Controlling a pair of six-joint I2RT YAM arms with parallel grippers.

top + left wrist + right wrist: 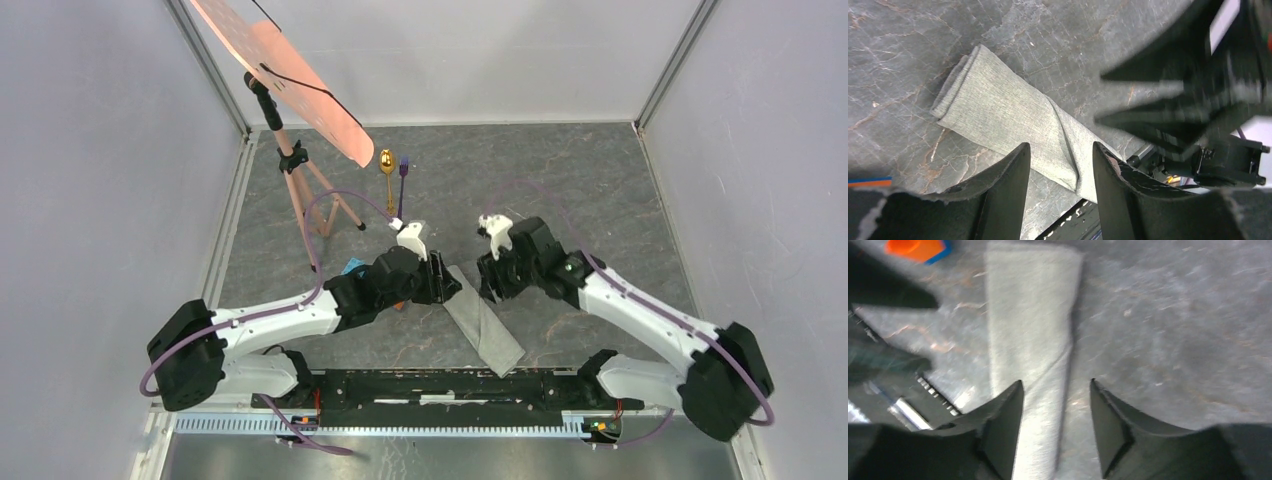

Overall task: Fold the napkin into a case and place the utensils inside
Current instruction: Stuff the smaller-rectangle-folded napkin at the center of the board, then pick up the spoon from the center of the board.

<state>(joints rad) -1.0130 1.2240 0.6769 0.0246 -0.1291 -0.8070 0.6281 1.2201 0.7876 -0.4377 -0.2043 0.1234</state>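
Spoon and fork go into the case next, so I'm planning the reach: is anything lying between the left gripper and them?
Nothing visible does. Only bare table lies between the left gripper and the spoon and fork. The pink board hangs with its lower corner close to the spoon.

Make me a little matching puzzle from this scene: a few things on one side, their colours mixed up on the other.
Things:
1. spoon
2. fork
3. napkin
4. block

Colours:
A. purple
B. grey-green
C. orange
D. gold

Pairs: 1-D, 2-A, 3-B, 4-C
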